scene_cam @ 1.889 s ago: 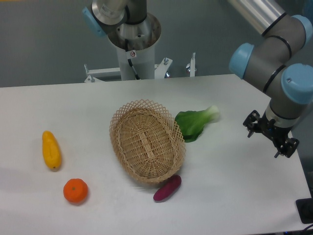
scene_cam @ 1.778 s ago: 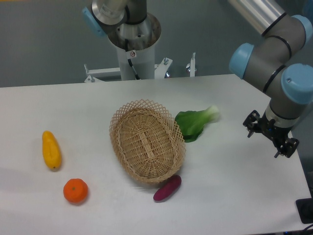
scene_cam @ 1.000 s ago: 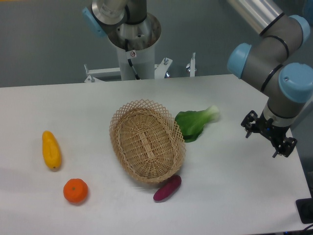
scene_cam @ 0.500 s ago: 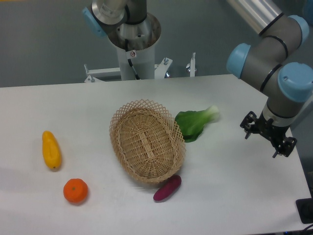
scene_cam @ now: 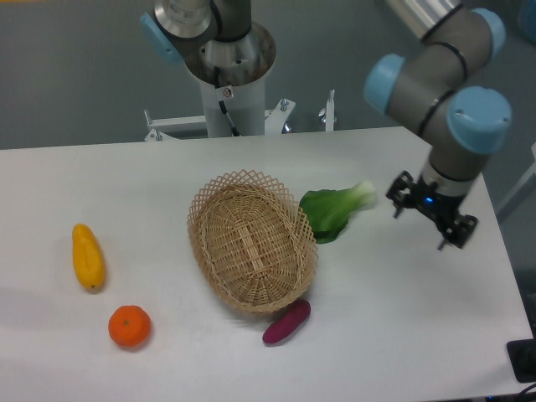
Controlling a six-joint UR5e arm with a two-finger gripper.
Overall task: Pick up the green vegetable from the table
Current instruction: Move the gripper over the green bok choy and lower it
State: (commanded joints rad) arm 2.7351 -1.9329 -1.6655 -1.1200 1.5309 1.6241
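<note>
The green vegetable (scene_cam: 332, 210) lies flat on the white table (scene_cam: 402, 318), its dark leaves against the right rim of the basket and its pale stem end pointing up and right. My gripper (scene_cam: 428, 219) hangs to the right of the stem end, above the table and apart from the vegetable. Its black fingers are spread and nothing is between them.
A woven wicker basket (scene_cam: 251, 243) sits in the middle of the table. A purple eggplant-like piece (scene_cam: 286, 322) lies at its lower right edge. A yellow oblong fruit (scene_cam: 87, 256) and an orange (scene_cam: 129, 326) lie at the left. The arm's base column (scene_cam: 228, 75) stands behind the table.
The gripper and arm have moved left and slightly up, from near the table's right edge toward the vegetable's stem end. The objects on the table have stayed in place.
</note>
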